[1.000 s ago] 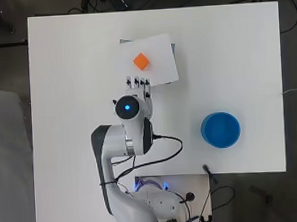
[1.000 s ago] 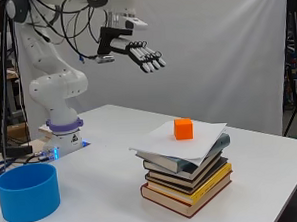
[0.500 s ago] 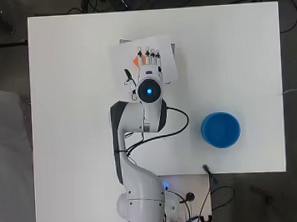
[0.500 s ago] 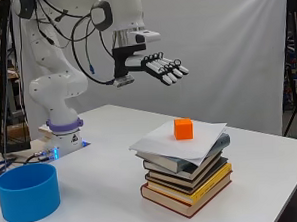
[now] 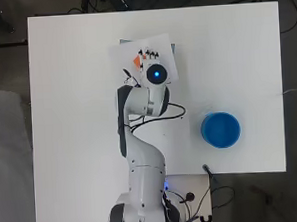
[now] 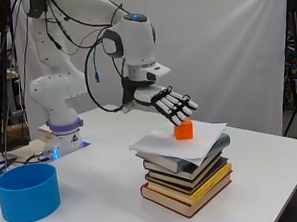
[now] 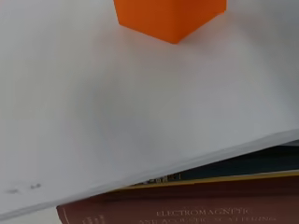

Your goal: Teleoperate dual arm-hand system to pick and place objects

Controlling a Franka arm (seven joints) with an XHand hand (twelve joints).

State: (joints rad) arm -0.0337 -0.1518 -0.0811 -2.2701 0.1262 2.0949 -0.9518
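- My fingers (image 6: 177,105) are spread and nearly straight, holding nothing, hovering just above the orange cube (image 6: 183,129); I can't tell if the tips touch it.
- The hand (image 6: 163,100) angles downward over the cube, which sits on a white sheet (image 6: 190,141) topping a stack of books (image 6: 189,176).
- To do this well, I judge I should lower gently, bracket opposite flat faces, then curl; the paper looks slick and may slide.
- The cube looks smooth, matte and sharp-edged in the wrist view (image 7: 170,16).
- Out across the bench (image 6: 262,185), the round blue bowl (image 6: 27,192), plastic-looking, waits well apart, likely my drop spot.
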